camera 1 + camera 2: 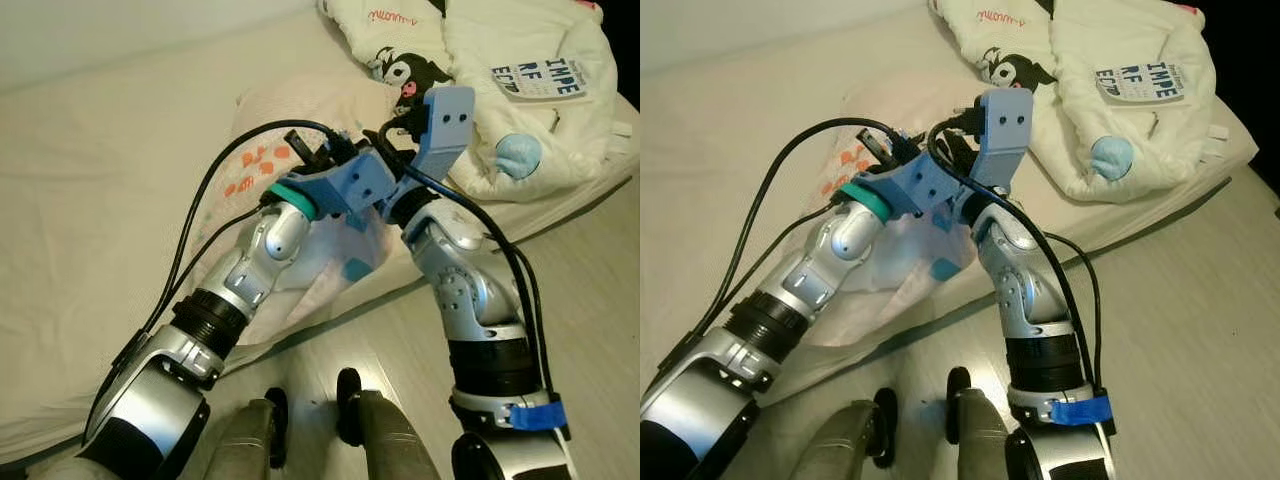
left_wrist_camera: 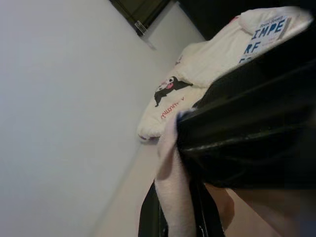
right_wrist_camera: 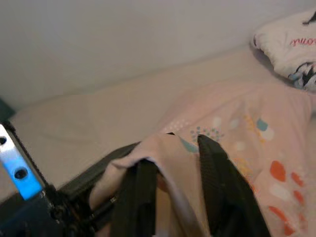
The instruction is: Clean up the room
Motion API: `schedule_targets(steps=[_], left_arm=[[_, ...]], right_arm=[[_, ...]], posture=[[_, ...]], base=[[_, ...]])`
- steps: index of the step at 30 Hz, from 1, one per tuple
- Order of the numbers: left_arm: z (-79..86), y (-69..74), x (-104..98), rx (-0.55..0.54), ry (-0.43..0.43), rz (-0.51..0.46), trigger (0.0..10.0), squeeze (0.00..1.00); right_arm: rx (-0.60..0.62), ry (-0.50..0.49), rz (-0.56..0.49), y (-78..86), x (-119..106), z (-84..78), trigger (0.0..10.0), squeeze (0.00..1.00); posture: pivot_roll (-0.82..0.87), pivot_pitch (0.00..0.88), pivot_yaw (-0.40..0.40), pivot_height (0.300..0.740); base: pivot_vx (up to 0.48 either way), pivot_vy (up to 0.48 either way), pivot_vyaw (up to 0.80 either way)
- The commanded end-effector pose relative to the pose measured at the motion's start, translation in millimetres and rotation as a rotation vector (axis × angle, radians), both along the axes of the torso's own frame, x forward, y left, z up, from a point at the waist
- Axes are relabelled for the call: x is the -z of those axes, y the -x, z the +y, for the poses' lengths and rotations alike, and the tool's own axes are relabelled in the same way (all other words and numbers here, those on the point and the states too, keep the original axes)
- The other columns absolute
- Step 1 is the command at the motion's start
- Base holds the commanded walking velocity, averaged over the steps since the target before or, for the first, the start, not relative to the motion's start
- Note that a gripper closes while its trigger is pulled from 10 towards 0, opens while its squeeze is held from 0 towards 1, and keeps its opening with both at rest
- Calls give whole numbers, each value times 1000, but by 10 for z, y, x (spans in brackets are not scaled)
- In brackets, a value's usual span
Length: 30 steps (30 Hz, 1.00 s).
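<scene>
Pale pink spotted cloth [image 3: 237,148]: lies on the cream bed [image 1: 90,200].
Left gripper [image 2: 180,217]: clamps a cloth fold.
Right gripper [image 3: 170,197]: pinches the same cloth's edge.

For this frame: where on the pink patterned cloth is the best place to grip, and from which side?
Grip the raised fold of the pink patterned cloth near its bunched middle, coming in level on the floor side of the bed. The cloth lies limp and flat elsewhere, so only a pinched ridge offers purchase. Both tools, left and right, already have fabric between their fingers there.
</scene>
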<state>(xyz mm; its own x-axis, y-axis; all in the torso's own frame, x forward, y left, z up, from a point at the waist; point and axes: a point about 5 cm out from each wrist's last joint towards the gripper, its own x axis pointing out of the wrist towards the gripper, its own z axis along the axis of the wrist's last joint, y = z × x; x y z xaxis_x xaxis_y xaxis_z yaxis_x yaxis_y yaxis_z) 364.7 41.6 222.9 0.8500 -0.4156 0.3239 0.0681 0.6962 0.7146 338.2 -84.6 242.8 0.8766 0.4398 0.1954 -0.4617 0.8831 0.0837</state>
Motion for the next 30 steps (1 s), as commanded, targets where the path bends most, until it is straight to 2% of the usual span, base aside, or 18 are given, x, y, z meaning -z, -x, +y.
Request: schedule_targets(steps=[1,3,4,5,6,7,8,9,10,12,13,14,16,17,18,20,21,30], left_arm=[[253,-84,230,-126,-20,114,0,0],[253,-84,230,-126,-20,114,0,0],[258,-81,236,-127,-20,114,0,0],[267,-79,245,-129,-22,115,0,0],[267,-79,245,-129,-22,115,0,0],[290,-83,256,-139,-22,118,0,0],[308,-90,266,-150,-9,129,0,0],[308,-90,266,-150,-9,129,0,0],[337,-102,283,-167,22,156,0,0],[373,-117,303,-190,63,188,0,0],[373,-117,303,-190,63,188,0,0],[432,-137,321,-225,121,223,0,0],[432,-137,321,-225,121,223,0,0],[512,-158,321,-269,167,238,0,0],[512,-158,321,-269,167,238,0,0],[654,-189,305,-334,217,241,0,0],[689,-194,296,-345,219,236,0,0],[725,-210,282,-367,235,238,0,0]], right_arm=[[-113,70,-104,144,-144,114,10000,1000],[-113,70,-104,144,-144,114,10000,1000],[-143,111,-103,168,-135,79,10000,694],[-219,149,-97,241,-125,37,10000,0],[-219,149,-97,241,-125,37,10000,0],[-390,173,-113,452,-154,-31,10000,0],[-488,141,-125,588,-199,-59,10000,0],[-488,141,-125,588,-199,-59,10000,0],[-575,84,-145,716,-265,-90,10000,0],[-633,13,-169,807,-342,-128,10000,0],[-633,13,-169,807,-342,-128,10000,0],[-638,-74,-207,839,-441,-195,10000,0],[-638,-74,-207,839,-441,-195,10000,0],[-563,-152,-239,775,-521,-313,10000,0],[-563,-152,-239,775,-521,-313,10000,0],[-343,-265,-241,551,-553,-581,10000,0],[-284,-271,-223,484,-514,-655,10000,0],[-202,-172,-118,406,-222,-667,10000,0]], posture=[[-46,226,58,740],[-46,226,58,740],[-45,225,57,740],[-46,225,56,740],[-46,225,56,740],[-48,224,55,740],[-48,224,55,740],[-48,224,55,740],[-54,222,55,740],[-54,222,55,740],[-54,222,55,740],[-58,220,57,740],[-58,220,57,740],[-60,218,58,740],[-60,218,58,740],[-54,217,60,740],[-52,218,61,740],[-52,222,63,740]], base=[[0,0,0],[0,0,0],[0,0,0],[0,0,0],[0,0,0],[0,0,0],[0,0,0],[0,0,0],[0,0,0],[0,0,0],[0,0,0],[0,0,0],[0,0,0],[0,0,0],[0,0,0],[0,0,0],[0,0,0],[0,0,0]])
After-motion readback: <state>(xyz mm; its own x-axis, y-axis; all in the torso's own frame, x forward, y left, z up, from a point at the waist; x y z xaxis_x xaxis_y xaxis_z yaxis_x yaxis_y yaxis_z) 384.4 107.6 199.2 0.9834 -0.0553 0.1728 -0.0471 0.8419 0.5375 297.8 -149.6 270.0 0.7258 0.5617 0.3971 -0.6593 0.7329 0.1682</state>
